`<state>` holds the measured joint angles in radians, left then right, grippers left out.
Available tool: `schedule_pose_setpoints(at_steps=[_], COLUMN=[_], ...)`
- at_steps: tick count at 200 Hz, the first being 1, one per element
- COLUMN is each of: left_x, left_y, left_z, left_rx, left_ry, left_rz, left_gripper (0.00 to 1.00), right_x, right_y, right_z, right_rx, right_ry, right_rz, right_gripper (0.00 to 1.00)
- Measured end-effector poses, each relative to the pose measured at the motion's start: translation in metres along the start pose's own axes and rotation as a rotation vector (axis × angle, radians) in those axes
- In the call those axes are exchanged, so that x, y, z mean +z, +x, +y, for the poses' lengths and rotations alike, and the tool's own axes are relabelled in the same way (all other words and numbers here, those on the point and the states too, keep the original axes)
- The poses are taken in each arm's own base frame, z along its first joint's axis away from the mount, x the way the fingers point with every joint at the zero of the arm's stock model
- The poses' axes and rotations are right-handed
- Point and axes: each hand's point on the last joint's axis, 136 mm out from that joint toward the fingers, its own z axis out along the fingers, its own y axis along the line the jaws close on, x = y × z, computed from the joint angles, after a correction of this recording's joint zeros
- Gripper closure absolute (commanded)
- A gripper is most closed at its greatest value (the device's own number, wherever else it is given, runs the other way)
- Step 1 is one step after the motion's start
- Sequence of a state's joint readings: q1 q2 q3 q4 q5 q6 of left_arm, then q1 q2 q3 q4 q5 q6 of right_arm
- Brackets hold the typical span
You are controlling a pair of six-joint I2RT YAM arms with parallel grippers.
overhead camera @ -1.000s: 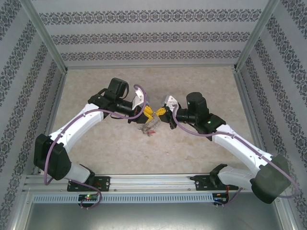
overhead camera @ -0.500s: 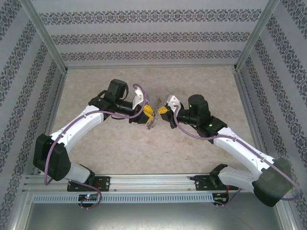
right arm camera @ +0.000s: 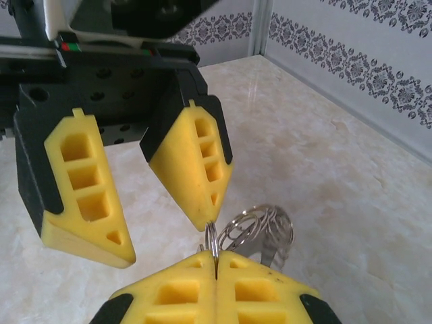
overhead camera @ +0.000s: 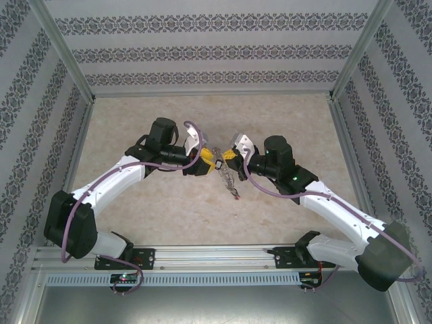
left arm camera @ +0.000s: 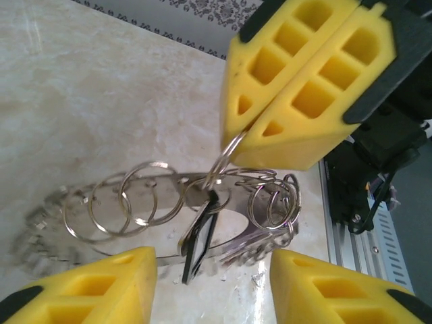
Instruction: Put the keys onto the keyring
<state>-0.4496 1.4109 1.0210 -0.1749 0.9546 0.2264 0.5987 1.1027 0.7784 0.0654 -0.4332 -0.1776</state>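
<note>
Marbled tabletop [overhead camera: 135, 202] below, right gripper [right arm camera: 216, 266] is pinched tight on a small ring [left arm camera: 226, 152], keyring [left arm camera: 135, 202] and keys [left arm camera: 260, 243] dangling beneath, left gripper [right arm camera: 165, 236] spread apart alongside.

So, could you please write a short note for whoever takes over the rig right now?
Left gripper: fingers open, holding nothing, close opposite the right one.
Right gripper: fingers shut on a small ring atop the bunch.
Keyring with its keys trails down from that ring toward the table; red bit at the low end.
Done: many keys sit on rings.
To do: I cannot tell which keys are unthreaded; check before moving.
</note>
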Motion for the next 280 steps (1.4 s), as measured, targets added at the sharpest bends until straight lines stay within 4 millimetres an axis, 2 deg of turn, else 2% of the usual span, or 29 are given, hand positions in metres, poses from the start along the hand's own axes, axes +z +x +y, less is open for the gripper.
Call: schedule_pose_setpoints(at_steps=[45, 78, 121, 178, 226, 280], left_x=[0.003, 0.004, 0.009, 0.013, 0.014, 0.012], left_y=[0.009, 0.010, 0.016, 0.015, 0.009, 0.010], left_z=[0.011, 0.020, 0.030, 0.026, 0.026, 0.013], left_rx=[-0.019, -0.008, -0.001, 0.019, 0.050, 0.078], left_ry=[-0.051, -0.099, -0.114, -0.074, -0.069, -0.041], left_rz=[-0.003, 0.001, 0.021, -0.002, -0.031, -0.054], left_gripper=[0.44, 0.43, 0.45, 0.45, 0.41, 0.41], right_x=[0.001, 0.006, 0.006, 0.006, 0.009, 0.009], right_y=[0.001, 0.004, -0.003, -0.013, -0.015, -0.016], right_z=[0.002, 0.007, 0.013, 0.018, 0.019, 0.021], right_rx=[0.002, 0.010, 0.006, -0.005, -0.005, -0.006], right_ry=[-0.015, -0.054, -0.094, -0.120, -0.142, -0.149], right_rz=[0.003, 0.011, -0.004, -0.024, -0.029, -0.031], right_gripper=[1.00, 1.00, 1.00, 1.00, 1.00, 1.00])
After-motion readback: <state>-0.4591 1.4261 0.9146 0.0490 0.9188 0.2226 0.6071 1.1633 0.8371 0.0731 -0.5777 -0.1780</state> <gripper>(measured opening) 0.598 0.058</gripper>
